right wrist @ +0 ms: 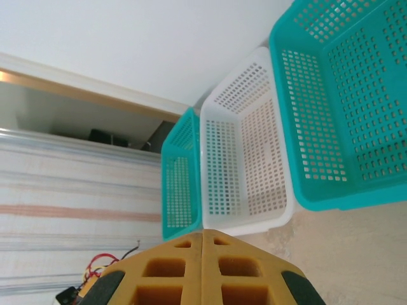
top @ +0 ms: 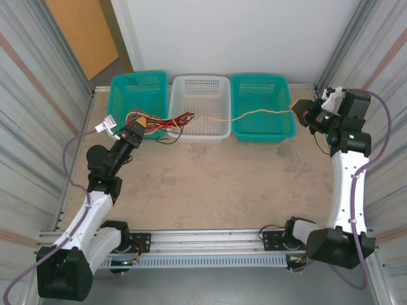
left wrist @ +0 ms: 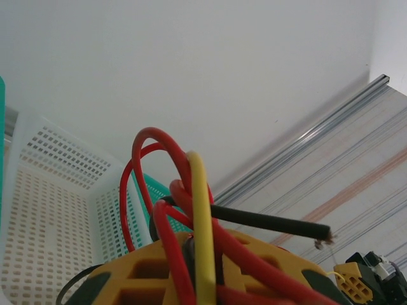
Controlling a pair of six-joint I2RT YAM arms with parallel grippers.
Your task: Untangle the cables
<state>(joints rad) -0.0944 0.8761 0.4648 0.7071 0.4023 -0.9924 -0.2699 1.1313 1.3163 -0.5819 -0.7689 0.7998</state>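
Pulling one strand clear of the knot looks to be the step in hand. From above, the left gripper sits beside the left teal basket, clamped on the bundle of cables. The yellow cable runs from that bundle over the white basket and the right teal basket to the right gripper, which appears closed on its far end. In the left wrist view the gripper pinches the red cables, the yellow one and a black cable. These loop together above the fingers, and the black one's bare tip points free to the right. In the right wrist view the pads meet with no gap. The thin wire between them cannot be made out, and the red tangle shows small at lower left. Next, I judge, the right arm should draw slowly away while the left holds firm, watching that the red loops do not cinch around the yellow.
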